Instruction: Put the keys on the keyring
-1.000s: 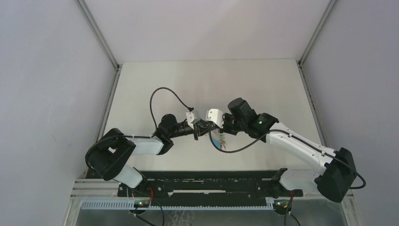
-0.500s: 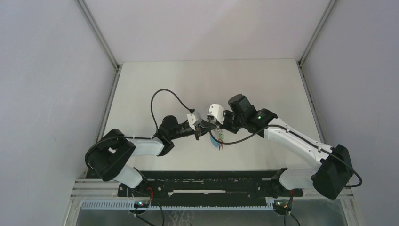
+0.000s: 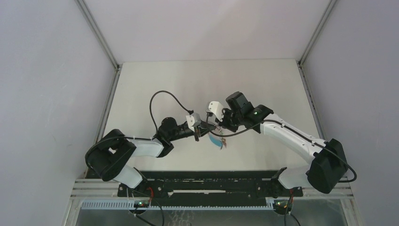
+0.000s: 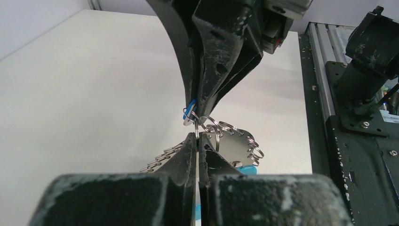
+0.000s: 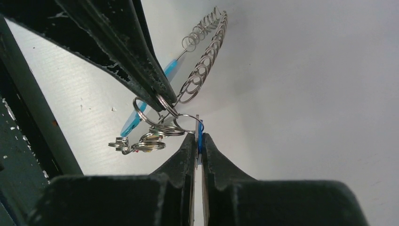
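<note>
Your left gripper [image 4: 197, 139] is closed tight. Its two fingers pinch the thin wire of the keyring [image 5: 203, 70], so you are holding the ring up in the air. Your right gripper [image 5: 198, 137] is closed tight too. It pinches the little blue key [image 5: 200, 129] by its blue head, and the short silver part of the key sticks out past the fingertips.

The two grippers meet tip to tip over the middle of the table [image 3: 263, 84], a little closer to the near edge than to the far edge. Your left arm reaches in from the left side and your right arm reaches in from the right side. A black cable [image 3: 162, 94] loops up above your left arm.

Look at the right wrist view. The blue key sits right next to one thin loop of the keyring, just beside the tips of your left gripper. You cannot tell if the key touches that loop or sits a tiny bit away from it. You also cannot tell if the key is on the wire.

The rest of the keyring hangs down below the two grippers. A long row of small silver rings curves away along the wire. A cyan piece [image 5: 129, 123] hangs with them, close to the left fingers. Some more small silver bits bunch together low on the ring. You cannot tell if the lowest bits touch the table.
</note>
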`<act>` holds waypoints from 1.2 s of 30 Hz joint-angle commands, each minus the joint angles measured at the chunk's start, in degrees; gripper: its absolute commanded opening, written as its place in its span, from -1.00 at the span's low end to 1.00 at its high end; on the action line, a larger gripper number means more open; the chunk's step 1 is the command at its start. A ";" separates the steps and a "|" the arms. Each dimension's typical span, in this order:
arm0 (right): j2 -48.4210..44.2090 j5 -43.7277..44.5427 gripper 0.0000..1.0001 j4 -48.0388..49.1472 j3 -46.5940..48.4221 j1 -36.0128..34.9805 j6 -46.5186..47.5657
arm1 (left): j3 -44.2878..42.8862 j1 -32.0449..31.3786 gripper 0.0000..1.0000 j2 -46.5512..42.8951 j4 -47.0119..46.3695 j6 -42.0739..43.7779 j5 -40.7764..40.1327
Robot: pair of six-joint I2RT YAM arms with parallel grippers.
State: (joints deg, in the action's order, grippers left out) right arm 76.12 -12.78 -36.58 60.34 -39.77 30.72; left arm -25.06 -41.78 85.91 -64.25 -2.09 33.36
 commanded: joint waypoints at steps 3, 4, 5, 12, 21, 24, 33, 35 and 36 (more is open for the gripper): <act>2.92 1.13 -1.00 -1.76 3.96 0.72 -0.80 | 1.86 0.03 -1.00 -0.28 -5.79 -1.14 1.64; 3.31 0.67 -1.00 -1.82 4.32 0.55 -0.71 | 1.88 0.03 -0.99 -0.23 -6.02 -1.16 1.62; 3.76 0.28 -1.00 -1.90 4.78 0.42 -0.63 | 1.90 0.03 -1.00 -0.27 -6.16 -1.12 1.78; 7.46 -0.08 -1.00 -3.91 8.81 -0.92 0.52 | 1.87 0.03 -0.99 -1.32 -3.12 1.10 1.48; 5.97 1.96 -1.00 -3.82 9.19 1.16 -2.06 | 2.10 0.12 -0.51 -4.20 1.79 2.22 -4.92; 4.25 1.56 -1.00 -2.93 9.19 1.71 -2.82 | 3.20 0.23 -0.16 -6.37 1.93 1.74 -8.21; 2.63 2.18 -1.00 0.31 8.45 9.21 -8.59 | 6.67 2.78 0.30 -18.20 10.99 -0.59 -19.62; 3.37 2.63 -1.00 2.08 6.78 11.11 -10.21 | 6.82 3.14 0.35 -20.26 12.91 -1.60 -21.65; 3.65 2.89 -1.00 3.59 5.55 11.92 -11.33 | 6.98 3.32 0.39 -21.60 13.58 -2.33 -22.79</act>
State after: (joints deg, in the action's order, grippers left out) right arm 80.18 -11.22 -39.13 67.16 -30.85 24.43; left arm -19.42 -39.33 68.95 -54.24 -1.65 16.78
